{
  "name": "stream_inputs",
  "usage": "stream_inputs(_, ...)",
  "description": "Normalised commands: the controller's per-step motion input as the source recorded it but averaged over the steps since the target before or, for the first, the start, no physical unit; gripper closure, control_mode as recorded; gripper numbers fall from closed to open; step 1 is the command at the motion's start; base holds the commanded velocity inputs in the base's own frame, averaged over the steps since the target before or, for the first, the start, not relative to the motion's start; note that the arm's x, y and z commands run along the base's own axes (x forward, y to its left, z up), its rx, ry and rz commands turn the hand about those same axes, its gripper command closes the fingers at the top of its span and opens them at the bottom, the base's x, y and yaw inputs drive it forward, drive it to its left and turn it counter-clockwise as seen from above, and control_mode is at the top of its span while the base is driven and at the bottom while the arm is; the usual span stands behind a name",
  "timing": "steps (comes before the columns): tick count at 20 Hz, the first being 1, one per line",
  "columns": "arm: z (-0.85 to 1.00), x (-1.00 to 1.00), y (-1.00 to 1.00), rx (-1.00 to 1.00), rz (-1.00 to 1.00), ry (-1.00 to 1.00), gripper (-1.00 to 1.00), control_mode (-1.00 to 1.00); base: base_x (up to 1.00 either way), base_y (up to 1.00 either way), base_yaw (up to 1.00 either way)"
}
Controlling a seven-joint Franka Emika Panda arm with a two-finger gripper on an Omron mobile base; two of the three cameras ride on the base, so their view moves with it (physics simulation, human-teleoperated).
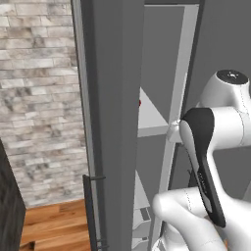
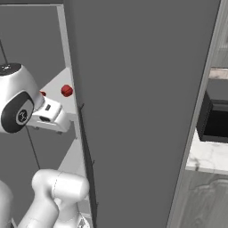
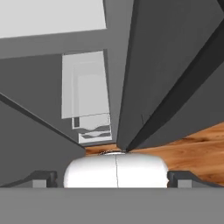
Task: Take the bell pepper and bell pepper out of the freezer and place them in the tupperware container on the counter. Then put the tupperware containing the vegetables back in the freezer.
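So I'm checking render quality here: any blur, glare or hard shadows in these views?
Left base view: flat, even light, freezer door slightly soft-edged. Right base view: bell pepper crisp, no glare. Hand view: sharp, with only soft shading on the drawers.

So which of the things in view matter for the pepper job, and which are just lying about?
Job:
- freezer, door open
- bell pepper on a freezer shelf
- second bell pepper, mostly hidden by the arm
- counter

Not the job:
- black microwave
- brick wall
- wood floor

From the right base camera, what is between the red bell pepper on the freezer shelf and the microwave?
The open freezer door stands between the bell pepper and the microwave in the right base view.
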Motion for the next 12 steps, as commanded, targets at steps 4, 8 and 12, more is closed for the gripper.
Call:
stream_inputs(4, 0.49, 0.00, 0.01, 0.13, 0.00, -0.19, -1.00, -1.00, 0.00, 0.00, 0.00)
stream_inputs(8, 0.45, 0.00, 0.05, 0.13, 0.00, -0.20, -1.00, -1.00, 0.00, 0.00, 0.00)
stream_inputs(12, 0.23, 0.08, 0.19, 0.08, 0.00, -0.13, -1.00, -1.00, 0.00, 0.00, 0.00)
